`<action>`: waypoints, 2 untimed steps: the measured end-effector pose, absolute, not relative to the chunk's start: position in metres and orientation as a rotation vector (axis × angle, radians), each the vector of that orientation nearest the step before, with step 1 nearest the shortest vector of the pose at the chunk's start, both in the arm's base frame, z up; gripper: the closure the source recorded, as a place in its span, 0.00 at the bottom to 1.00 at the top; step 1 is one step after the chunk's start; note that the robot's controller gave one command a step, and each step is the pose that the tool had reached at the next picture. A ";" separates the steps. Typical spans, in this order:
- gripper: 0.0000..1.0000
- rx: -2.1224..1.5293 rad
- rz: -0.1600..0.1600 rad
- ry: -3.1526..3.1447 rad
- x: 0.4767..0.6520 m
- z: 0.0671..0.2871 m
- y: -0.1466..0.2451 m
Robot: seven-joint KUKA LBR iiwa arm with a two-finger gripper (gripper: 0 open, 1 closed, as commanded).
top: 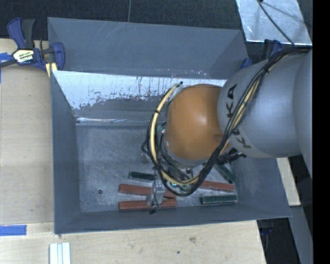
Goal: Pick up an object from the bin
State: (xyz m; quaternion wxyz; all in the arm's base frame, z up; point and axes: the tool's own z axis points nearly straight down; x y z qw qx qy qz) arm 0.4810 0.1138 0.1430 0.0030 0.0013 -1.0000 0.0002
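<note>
Camera view: pincer [155,197] sits low at the bin [66,164] floor, under the arm's orange cover [192,126] and cables [154,126] — open or closed, cannot tell. Two red-brown bars lie side by side, reaching out to the view's left of it: far bar [133,189] and near bar [133,205], whose right ends appear to meet its tip; a dark green bar [142,175] lies just beyond them. Judgement — close across one bar's narrow width only, not both, then lift straight up, clear of the front wall [154,223].
</note>
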 end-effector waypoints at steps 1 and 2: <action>0.00 0.101 0.000 -3.134 0.517 0.068 0.097; 1.00 0.102 -0.001 -3.134 0.517 0.073 0.098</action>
